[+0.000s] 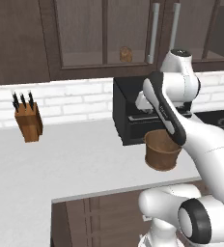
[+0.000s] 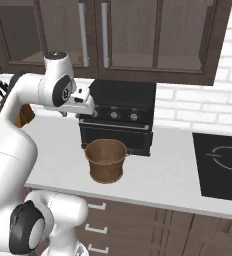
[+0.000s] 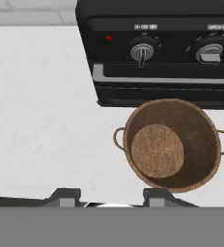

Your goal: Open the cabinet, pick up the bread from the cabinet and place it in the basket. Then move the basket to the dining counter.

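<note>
Dark brown glass-panelled cabinet (image 1: 104,38) is closed; small tan bread loaf (image 1: 125,53) sits inside (upper centre). Round brown woven basket (image 3: 171,144) is empty. Pincer (image 3: 106,198) is half-spread, holding nothing.

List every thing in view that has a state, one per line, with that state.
cabinet: doors shut.
bread: inside the cabinet, behind the glass.
basket: upright, empty, on the counter in front of the oven.
oven: door closed.
gripper: jaws apart, holding nothing, above the basket.
knife block: knives in their slots.
</note>
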Tool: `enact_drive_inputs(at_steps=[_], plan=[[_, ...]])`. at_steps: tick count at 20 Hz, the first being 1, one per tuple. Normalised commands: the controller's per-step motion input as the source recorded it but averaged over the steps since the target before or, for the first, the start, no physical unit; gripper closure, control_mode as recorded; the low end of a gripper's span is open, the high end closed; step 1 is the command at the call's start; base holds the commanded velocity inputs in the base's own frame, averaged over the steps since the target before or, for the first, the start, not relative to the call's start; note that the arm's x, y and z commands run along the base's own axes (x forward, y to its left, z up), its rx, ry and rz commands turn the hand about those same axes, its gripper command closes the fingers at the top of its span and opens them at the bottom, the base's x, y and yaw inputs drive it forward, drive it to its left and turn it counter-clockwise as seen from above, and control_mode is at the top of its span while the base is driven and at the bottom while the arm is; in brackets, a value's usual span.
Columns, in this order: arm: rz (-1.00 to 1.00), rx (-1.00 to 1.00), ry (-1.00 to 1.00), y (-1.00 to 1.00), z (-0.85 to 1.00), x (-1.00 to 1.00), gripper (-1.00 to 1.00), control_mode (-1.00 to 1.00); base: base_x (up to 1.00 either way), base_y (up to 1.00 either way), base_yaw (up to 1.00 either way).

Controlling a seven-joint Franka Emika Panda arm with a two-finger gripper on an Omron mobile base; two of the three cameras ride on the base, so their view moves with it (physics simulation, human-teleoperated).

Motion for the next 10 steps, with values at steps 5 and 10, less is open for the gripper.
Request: enact_drive_inputs(at_steps=[5,10], plan=[[0.00,-0.01,-0.08,0.00,0.00,-0.58,-1.00,-1.00,0.00,0.00,0.00],[-0.01,-0.07,-0.31,0.06,0.35,-0.84,-1.00,-1.00,0.00,0.00,0.00]])
